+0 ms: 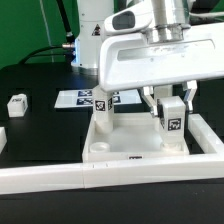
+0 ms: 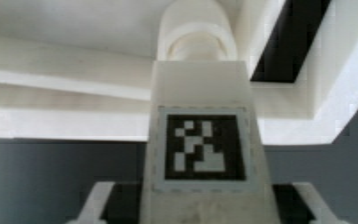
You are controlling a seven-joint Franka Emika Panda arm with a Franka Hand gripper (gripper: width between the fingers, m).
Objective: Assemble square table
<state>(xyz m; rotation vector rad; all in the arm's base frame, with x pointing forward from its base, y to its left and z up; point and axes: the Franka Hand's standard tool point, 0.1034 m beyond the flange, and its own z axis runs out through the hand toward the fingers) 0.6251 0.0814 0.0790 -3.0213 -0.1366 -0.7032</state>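
Observation:
The square table's white slab (image 1: 128, 143) lies on the black table with its raised rim up. One tagged white leg (image 1: 101, 106) stands upright in its corner socket on the exterior view's left. My gripper (image 1: 172, 104) hangs over the slab's right side, shut on a second tagged leg (image 1: 173, 122) whose lower end is down at the slab. In the wrist view this leg (image 2: 204, 130) runs up the middle between my fingers (image 2: 110, 203), with the gripper (image 2: 206, 208) closed on its sides and the slab's rim (image 2: 60, 100) beyond. Whether the leg sits in a socket is hidden.
A loose white leg (image 1: 16, 103) lies on the black table at the exterior view's left. The marker board (image 1: 80, 98) lies behind the slab. A long white border wall (image 1: 60, 176) runs along the front and up the right side (image 1: 205, 130).

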